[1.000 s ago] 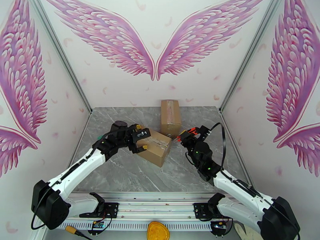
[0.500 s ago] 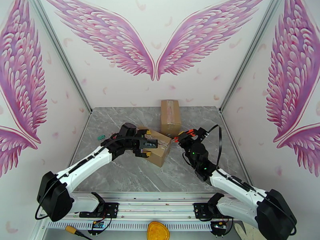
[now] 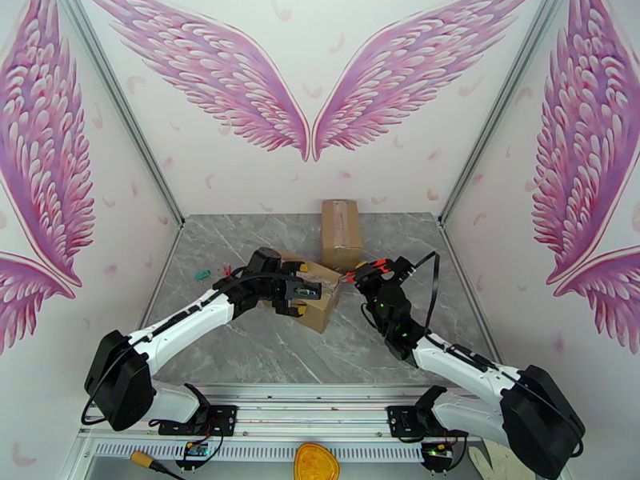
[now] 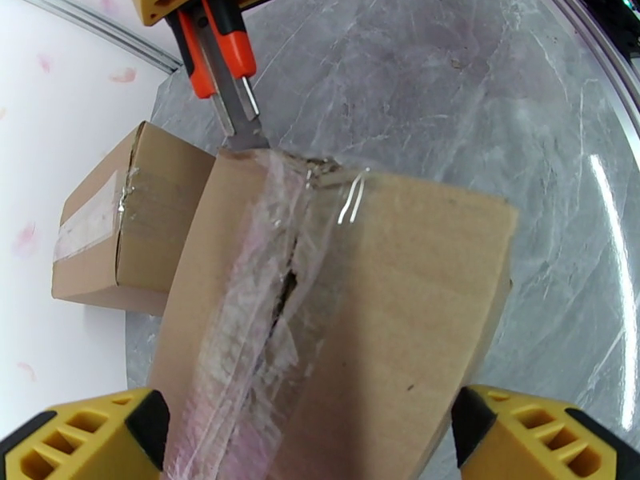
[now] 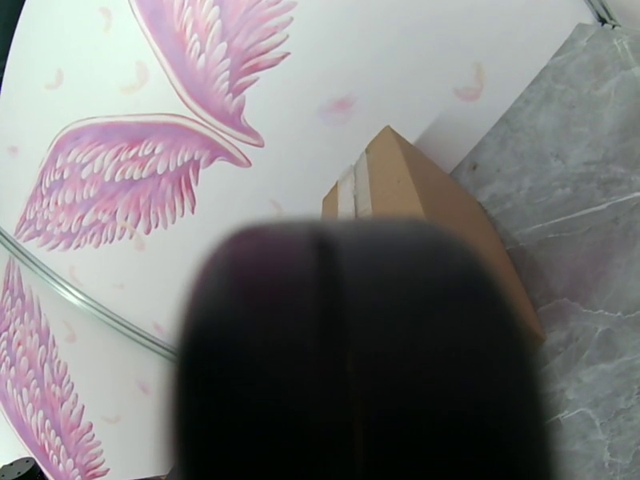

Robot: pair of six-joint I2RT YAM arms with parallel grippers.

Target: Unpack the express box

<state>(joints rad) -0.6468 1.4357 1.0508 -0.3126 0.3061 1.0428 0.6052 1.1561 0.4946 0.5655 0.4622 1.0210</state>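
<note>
The express box (image 3: 322, 308) is brown cardboard and lies mid-table with a clear-taped seam (image 4: 276, 290), split partway along, facing up. My left gripper (image 3: 302, 295) reaches over it. In the left wrist view its yellow fingers (image 4: 88, 438) are wide open over the box (image 4: 376, 314). My right gripper (image 3: 370, 272) is shut on an orange utility knife (image 3: 355, 274). The knife's blade (image 4: 240, 114) touches the far end of the seam. A dark blurred shape (image 5: 360, 354) blocks most of the right wrist view.
A second taped cardboard box (image 3: 341, 234) stands against the back wall, just behind the first; it also appears as the box (image 4: 112, 234) and the box (image 5: 424, 202). Small green (image 3: 202, 274) and red (image 3: 226, 270) bits lie at table left. Bare marble lies in front.
My left gripper has slid right along the box's top and stayed open over it, and the box has not moved. My right gripper has brought the knife left until the blade meets the box's end.
</note>
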